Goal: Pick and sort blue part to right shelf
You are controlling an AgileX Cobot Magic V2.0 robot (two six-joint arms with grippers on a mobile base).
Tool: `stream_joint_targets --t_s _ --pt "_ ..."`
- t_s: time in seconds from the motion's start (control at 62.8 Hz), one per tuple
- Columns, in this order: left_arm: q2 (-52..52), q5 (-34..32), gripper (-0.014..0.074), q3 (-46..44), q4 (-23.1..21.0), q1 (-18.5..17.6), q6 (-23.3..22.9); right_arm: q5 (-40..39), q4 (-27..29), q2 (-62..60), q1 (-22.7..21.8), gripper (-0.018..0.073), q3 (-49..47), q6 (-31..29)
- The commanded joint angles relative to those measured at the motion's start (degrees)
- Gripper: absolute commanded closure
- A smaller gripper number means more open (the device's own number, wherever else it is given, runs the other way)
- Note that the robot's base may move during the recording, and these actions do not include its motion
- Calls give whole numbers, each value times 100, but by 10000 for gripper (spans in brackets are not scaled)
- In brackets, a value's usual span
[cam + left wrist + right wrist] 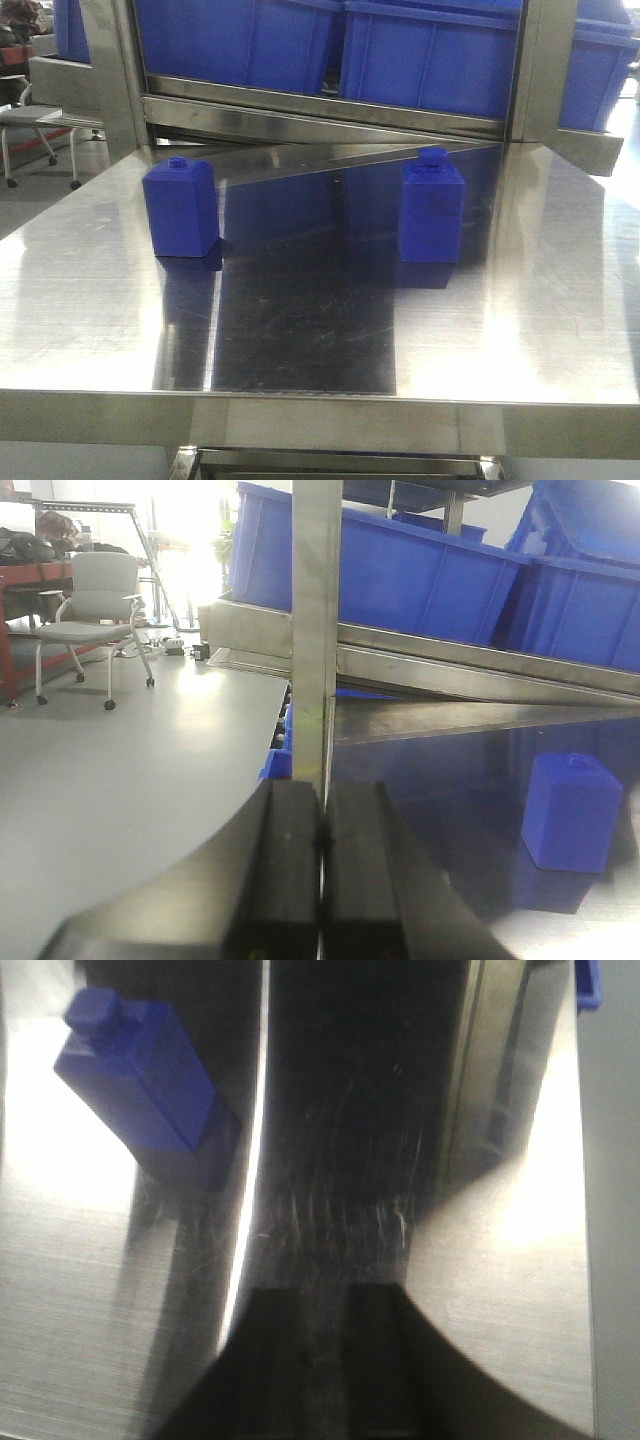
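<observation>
standing on the shiny counter (100, 330) are two blue parts, both upright and well apart. seen from the front, the left part (181, 210) is at about 10 o'clock from the counter's middle. the right part (432, 210) is at about 2 o'clock. each has a small knob on top. nothing touches them.

the shelf (330, 110) is past the counter at 12 o'clock. big blue bins (430, 50) sit in it side by side.

the left jaws are closed with nothing in them, and their two black pads (290, 860) press together. they point at a steel post (317, 630) of the shelf. a blue part (573, 812) sits on the counter at their 2 o'clock. a grey chair (95, 600) stands on the floor far off at 10 o'clock.

the right jaws hang over the counter, a little open and holding nothing. that view is blurry. a blue part (150, 1085) is on the counter at their 11 o'clock, apart from them. i cannot tell which of the two parts each wrist view shows.
</observation>
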Motion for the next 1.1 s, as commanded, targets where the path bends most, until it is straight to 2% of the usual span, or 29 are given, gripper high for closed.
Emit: stream_joint_targets --t_s 0.0,0.048,0.127,0.271,0.398,0.462,0.749,0.924,1.083 --pt "-129 -492 463 126 -7 -46 -2 107 -111 381 81 125 -622 40" --pt "-129 -492 463 126 -7 -46 -2 451 -111 644 151 27 -930 59" --pt "-129 -492 463 126 -7 -46 -2 1139 -106 1090 289 -41 -1491 64" --pt "-129 -492 463 126 -7 -46 -2 2627 126 1991 525 -55 -2722 64" --pt "-129 -492 463 126 -7 -46 -2 3544 471 2741 581 -55 -3749 68" --pt "-129 -492 463 126 -7 -46 -2 3744 616 3090 581 -55 -4176 68" --pt "-129 -492 463 126 -7 -46 -2 4135 616 4412 636 -55 -5919 479" --pt "-129 -492 463 126 -7 -46 -2 4589 616 4991 714 -55 -6636 485" --pt "-129 -492 463 126 -7 -46 -2 4675 616 5298 745 -55 -7004 665"
